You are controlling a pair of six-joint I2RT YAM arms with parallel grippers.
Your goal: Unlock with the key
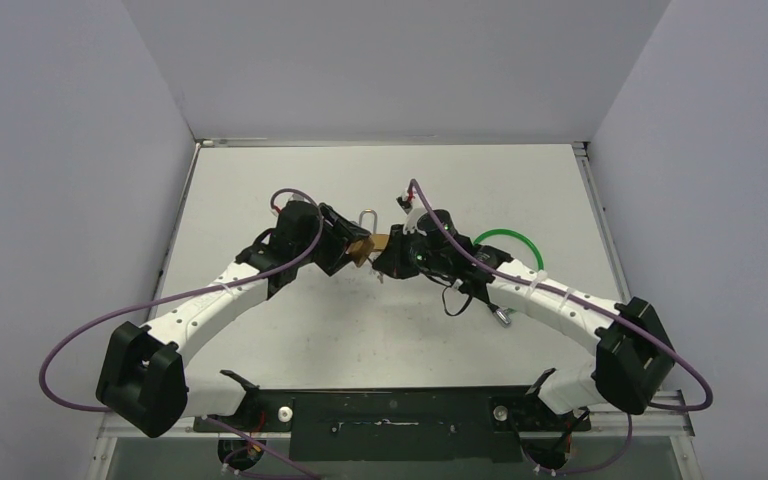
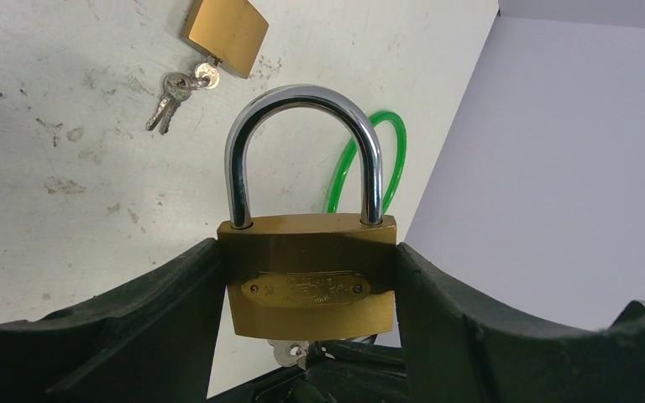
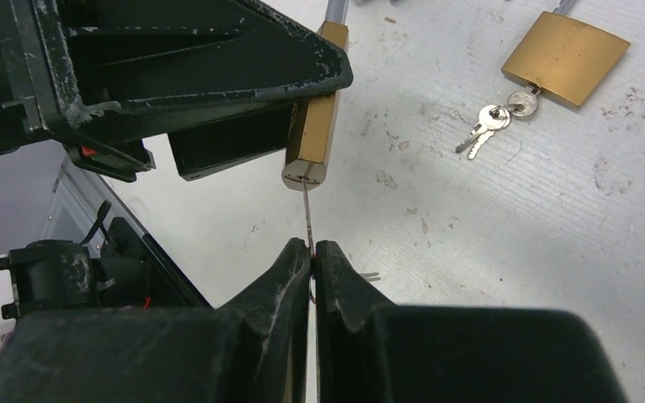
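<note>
The right pincer (image 3: 312, 252) is clamped shut on a key (image 3: 306, 214), whose thin blade reaches the keyhole in the bottom of the brass padlock (image 2: 306, 285). The left pincer (image 1: 346, 247) grips that padlock by the sides of its body, over the middle of the surface (image 1: 260, 180), with the shackle (image 2: 302, 105) seated in both holes. Beyond, a second padlock (image 3: 564, 57) with keys (image 3: 489, 124) lies flat, and a green loop (image 1: 508, 234) lies toward the right edge.
</note>
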